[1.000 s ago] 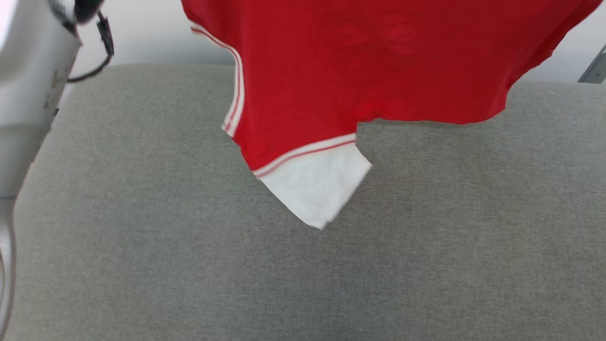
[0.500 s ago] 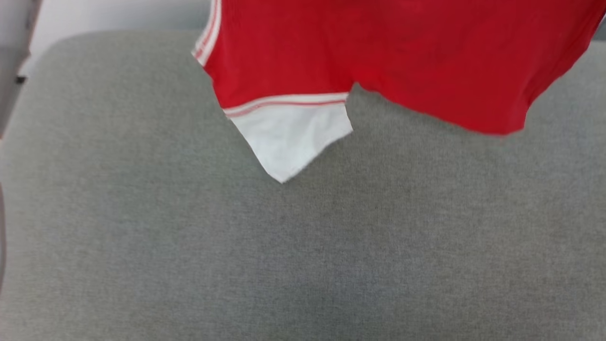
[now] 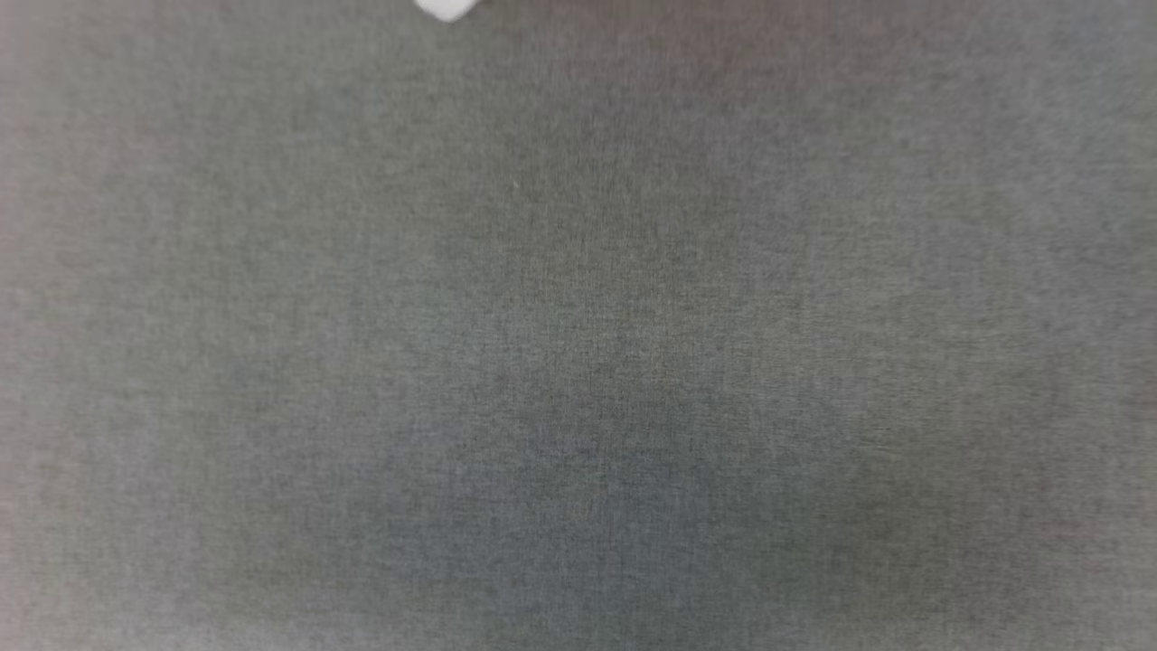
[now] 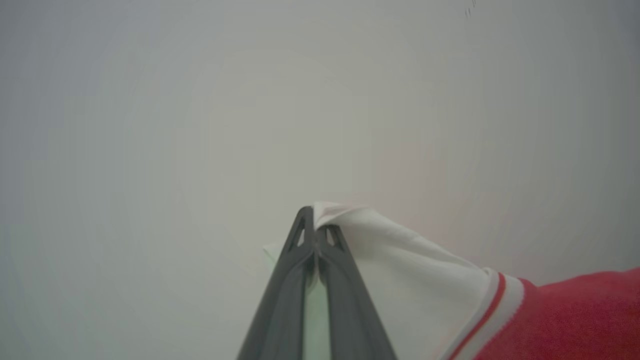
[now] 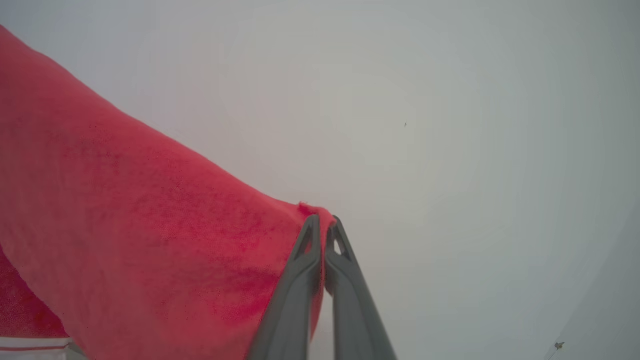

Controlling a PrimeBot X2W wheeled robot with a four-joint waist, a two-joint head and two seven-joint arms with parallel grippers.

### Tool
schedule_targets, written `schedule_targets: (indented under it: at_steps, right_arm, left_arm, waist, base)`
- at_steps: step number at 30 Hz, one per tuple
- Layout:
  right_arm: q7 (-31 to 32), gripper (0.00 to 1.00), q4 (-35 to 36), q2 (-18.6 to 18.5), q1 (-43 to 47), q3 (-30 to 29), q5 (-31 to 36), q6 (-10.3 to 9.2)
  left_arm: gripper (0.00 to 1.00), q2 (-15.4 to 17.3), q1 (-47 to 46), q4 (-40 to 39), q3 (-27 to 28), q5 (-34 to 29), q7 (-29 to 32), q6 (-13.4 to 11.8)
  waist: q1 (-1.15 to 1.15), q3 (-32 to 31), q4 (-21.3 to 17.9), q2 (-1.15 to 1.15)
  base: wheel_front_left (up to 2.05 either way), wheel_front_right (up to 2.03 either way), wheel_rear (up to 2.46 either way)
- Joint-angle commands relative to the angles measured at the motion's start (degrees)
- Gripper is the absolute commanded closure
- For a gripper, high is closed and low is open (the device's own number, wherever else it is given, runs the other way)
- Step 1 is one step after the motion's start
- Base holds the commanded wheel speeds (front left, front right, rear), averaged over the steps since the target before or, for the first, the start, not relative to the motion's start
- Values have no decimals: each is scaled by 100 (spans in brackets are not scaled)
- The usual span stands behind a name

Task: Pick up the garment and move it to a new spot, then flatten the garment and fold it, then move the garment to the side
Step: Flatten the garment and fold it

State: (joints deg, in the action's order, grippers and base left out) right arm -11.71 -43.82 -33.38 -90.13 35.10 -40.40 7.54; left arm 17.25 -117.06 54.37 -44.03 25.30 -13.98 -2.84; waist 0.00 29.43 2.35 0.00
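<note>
My left tool [image 4: 316, 222] pinches garment [image 4: 410, 270] white corner, my right tool [image 5: 324, 220] pinches red corner, so it hangs spread above grey table [image 3: 578, 362].

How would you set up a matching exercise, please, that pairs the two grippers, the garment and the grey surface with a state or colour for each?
Column one:
1. left gripper
2. right gripper
3. garment
4. grey fabric surface

Column two:
A. shut on a red edge of cloth
B. plain grey weave under the head camera
C. shut on a white corner of cloth
D. red with white trim, gripped at two points

Pairs: 1-C, 2-A, 3-D, 4-B.
</note>
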Motion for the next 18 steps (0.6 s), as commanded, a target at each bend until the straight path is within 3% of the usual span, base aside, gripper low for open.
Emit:
schedule_targets:
  at_steps: [1, 7, 10, 14, 18]
  right_arm:
    - [4, 100, -60, 25, 61, 135, 17, -10]
    - [194, 100, -124, -160, 548, 904, -462, -11]
    - [363, 100, 25, -292, 963, 1272, -865, -11]
    - [519, 100, 397, -592, 1572, 1683, -1385, -10]
    - [452, 100, 824, -989, 2189, 1886, -1854, -11]
  left_arm:
    - [100, -14, 177, 37, -45, -7, -33, 119]
    - [100, -104, 932, 266, -229, 138, -83, 630]
    - [100, -160, 1509, 330, -378, 329, 167, 865]
    - [100, -192, 2442, 252, -562, 653, 801, 986]
    - [100, -17, 3341, -127, -752, 966, 1517, 1024]
  waist:
    - [0, 358, 81, 0]
    - [0, 255, 284, 0]
    - [0, 51, 345, 0]
    - [0, -317, 410, 0]
    - [0, -712, 451, 0]
  base:
    - [0, 0, 0]
    - [0, 0, 0]
    - [0, 0, 0]
    - [0, 0, 0]
    - [0, 0, 0]
